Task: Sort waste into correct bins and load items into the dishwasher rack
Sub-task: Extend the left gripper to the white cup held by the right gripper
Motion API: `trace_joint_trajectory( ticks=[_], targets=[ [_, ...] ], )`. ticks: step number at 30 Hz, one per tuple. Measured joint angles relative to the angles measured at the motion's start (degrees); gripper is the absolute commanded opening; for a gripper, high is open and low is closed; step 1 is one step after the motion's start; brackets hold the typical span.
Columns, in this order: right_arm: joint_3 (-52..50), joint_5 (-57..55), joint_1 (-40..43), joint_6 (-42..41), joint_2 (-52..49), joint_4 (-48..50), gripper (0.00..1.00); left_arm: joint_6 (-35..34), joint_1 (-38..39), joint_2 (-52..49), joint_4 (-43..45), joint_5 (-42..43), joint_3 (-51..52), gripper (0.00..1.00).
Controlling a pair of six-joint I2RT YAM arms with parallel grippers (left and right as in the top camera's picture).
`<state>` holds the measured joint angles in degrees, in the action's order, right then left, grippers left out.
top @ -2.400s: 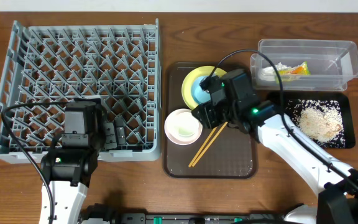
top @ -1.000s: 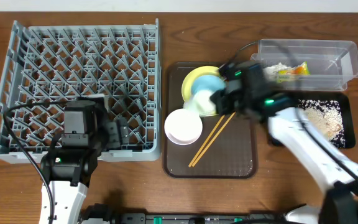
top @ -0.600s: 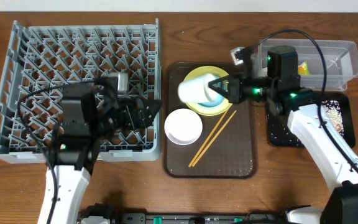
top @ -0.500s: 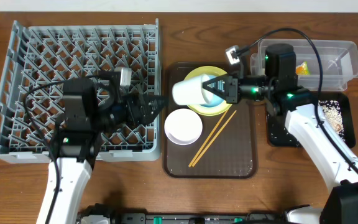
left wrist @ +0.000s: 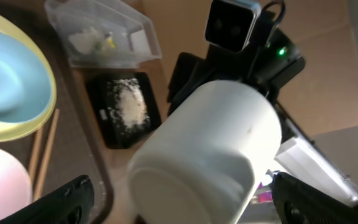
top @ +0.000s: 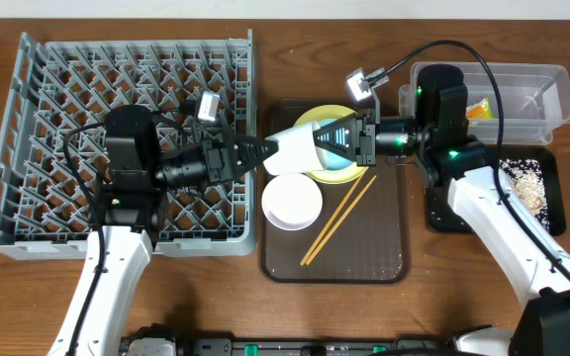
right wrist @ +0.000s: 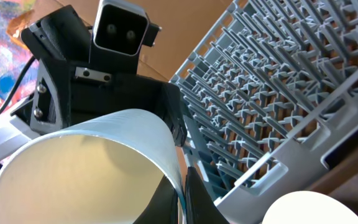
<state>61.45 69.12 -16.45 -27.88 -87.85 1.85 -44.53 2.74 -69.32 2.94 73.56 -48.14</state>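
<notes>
The small white cup (top: 293, 150) hangs on its side above the brown tray's left edge. My right gripper (top: 349, 138) is shut on its rim, one finger inside and one outside, as the right wrist view shows (right wrist: 182, 193). My left gripper (top: 265, 150) reaches from over the dishwasher rack (top: 28, 138). It is open, and the cup's base (left wrist: 210, 143) sits between its wide-spread fingers (left wrist: 64, 199) without touching them. The light blue bowl (top: 336, 163) rests on the yellow plate (top: 310, 121). The pinkish-white bowl (top: 292, 202) and the chopsticks (top: 336, 220) lie on the tray.
The brown serving tray (top: 364, 257) lies right of the rack. A clear tub (top: 522, 109) at the back right holds the yellow and orange wrapper (top: 478, 109) and white paper. The black tray (top: 552, 213) in front of it holds rice scraps (top: 518, 183).
My right arm lifted the cup off the tray and turned it on its side. My left arm rose from the rack's front and stretched right until its open fingers flanked the cup's base.
</notes>
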Motion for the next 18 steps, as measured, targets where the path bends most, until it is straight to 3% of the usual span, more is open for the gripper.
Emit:
trace_joint_trajectory(
  ticks=[11, 18],
  targets=[
    [0.0, 0.9, -1.9, -1.7, 0.0, 3.3, 0.01, -15.5, 3.4, -0.3, 12.6, -0.5, 0.0, 0.8],
    [0.0, 1.3, -2.3, -2.8, 0.0, 7.8, 0.01, -19.8, 6.0, -0.4, 14.1, -0.4, 0.0, 0.8]
  ],
)
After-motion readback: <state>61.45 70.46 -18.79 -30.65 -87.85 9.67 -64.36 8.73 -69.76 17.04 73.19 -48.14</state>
